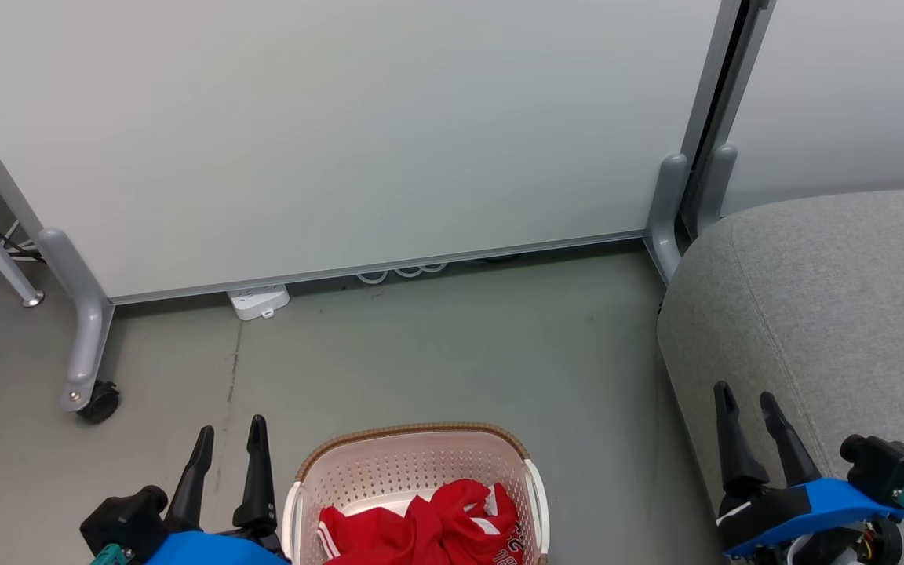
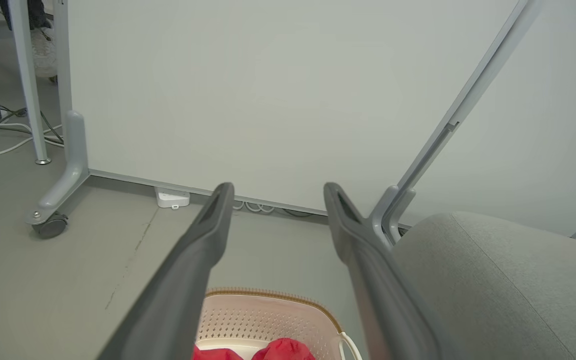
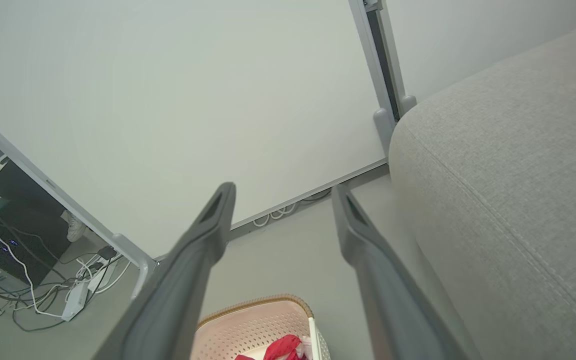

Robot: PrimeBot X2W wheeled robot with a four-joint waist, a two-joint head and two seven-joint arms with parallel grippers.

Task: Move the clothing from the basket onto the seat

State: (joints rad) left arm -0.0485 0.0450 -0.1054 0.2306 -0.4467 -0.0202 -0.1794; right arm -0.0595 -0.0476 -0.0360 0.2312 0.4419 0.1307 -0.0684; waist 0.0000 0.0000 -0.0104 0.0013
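Looks like the start; left end effector (image 1: 231, 428) and right end effector (image 1: 744, 392) wide open, empty; clothing (image 1: 428, 522) in basket (image 1: 413, 430) at six o'clock; next, reach down and grab it.

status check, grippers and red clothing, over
Left gripper open, empty, beside basket. Right gripper open, empty, by seat edge. Clothing in basket. Nothing seen blocking the path.

Red clothing (image 1: 430, 524) bunched inside cream basket (image 1: 413, 463); grey seat (image 1: 836, 298) right, bare.
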